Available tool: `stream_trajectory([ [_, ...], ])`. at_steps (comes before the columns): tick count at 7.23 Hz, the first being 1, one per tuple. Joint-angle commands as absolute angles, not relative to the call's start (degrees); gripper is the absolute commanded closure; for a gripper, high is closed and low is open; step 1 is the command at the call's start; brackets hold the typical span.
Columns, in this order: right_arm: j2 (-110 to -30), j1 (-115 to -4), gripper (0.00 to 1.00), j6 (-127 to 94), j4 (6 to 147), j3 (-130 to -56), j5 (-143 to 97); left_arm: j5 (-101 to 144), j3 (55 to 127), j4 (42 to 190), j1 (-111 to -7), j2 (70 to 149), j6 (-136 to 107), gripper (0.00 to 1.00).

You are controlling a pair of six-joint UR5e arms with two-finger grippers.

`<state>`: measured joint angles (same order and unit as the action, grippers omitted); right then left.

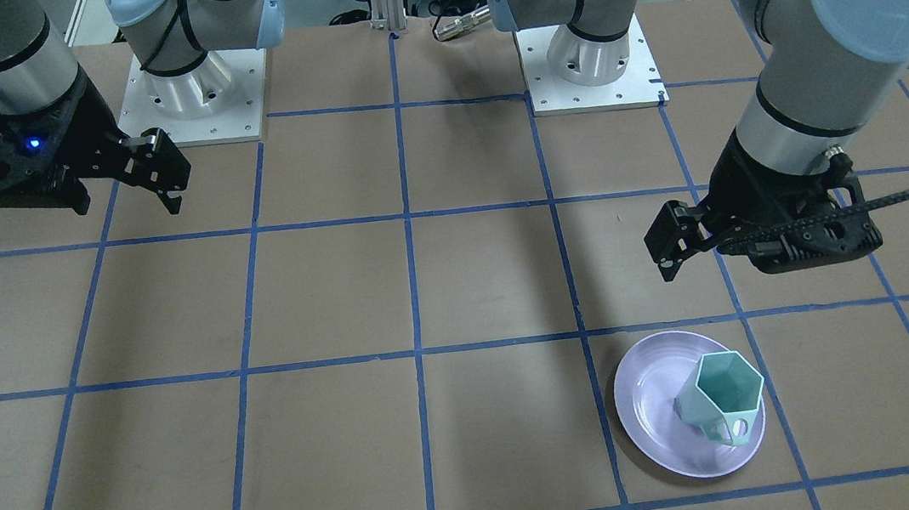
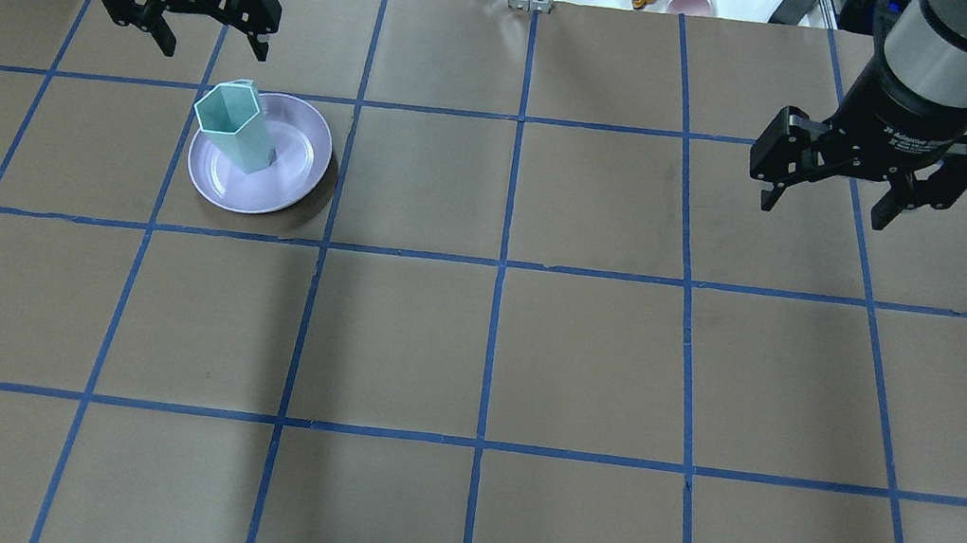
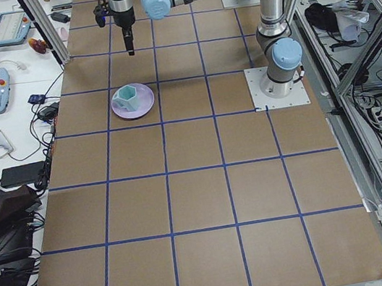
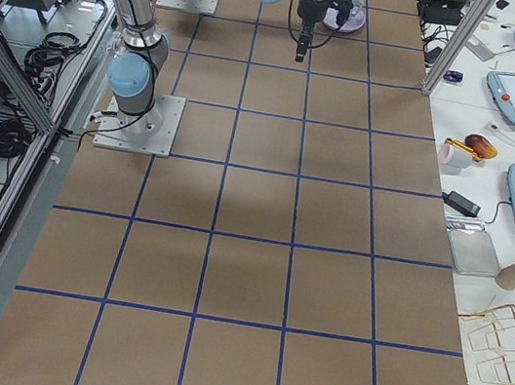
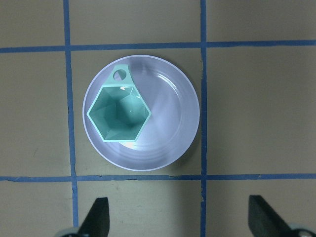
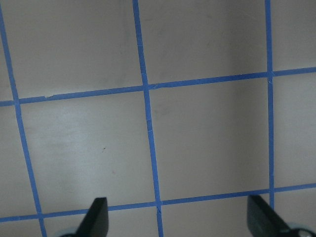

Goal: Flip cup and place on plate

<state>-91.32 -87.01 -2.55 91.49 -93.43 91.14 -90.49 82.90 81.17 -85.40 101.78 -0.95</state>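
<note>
Cup (image 5: 118, 112) seen upright, mouth up, on plate (image 5: 173, 108), off-centre near rim. Judged light, rigid, smooth-sided, likely breakable; hold best taken across opposite flat facets, handle (image 5: 120, 75) avoided. Left end effector (image 2: 217, 50) spread, empty, near plate; right end effector (image 2: 826, 213) spread, empty, well apart over desk (image 2: 585, 363).

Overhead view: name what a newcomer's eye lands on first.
The mint-green cup stands mouth-up on the lavender plate, on the robot's left side. The left end effector hangs open just beyond it. The right end effector hangs open far off on the opposite side.
</note>
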Motion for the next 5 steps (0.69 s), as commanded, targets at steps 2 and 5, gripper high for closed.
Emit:
stream_trajectory([
  [2, -91.3, -87.0, 0.0, -2.5, 91.5, -93.4, 91.1, -90.6, 83.4, 82.1, -88.6, 99.7, -6.1, 0.0],
  [5, -91.3, -87.0, 0.0, -2.5, 91.5, -93.4, 91.1, -90.6, 82.7, 86.8, -87.8, 99.0, -1.3, 0.0],
])
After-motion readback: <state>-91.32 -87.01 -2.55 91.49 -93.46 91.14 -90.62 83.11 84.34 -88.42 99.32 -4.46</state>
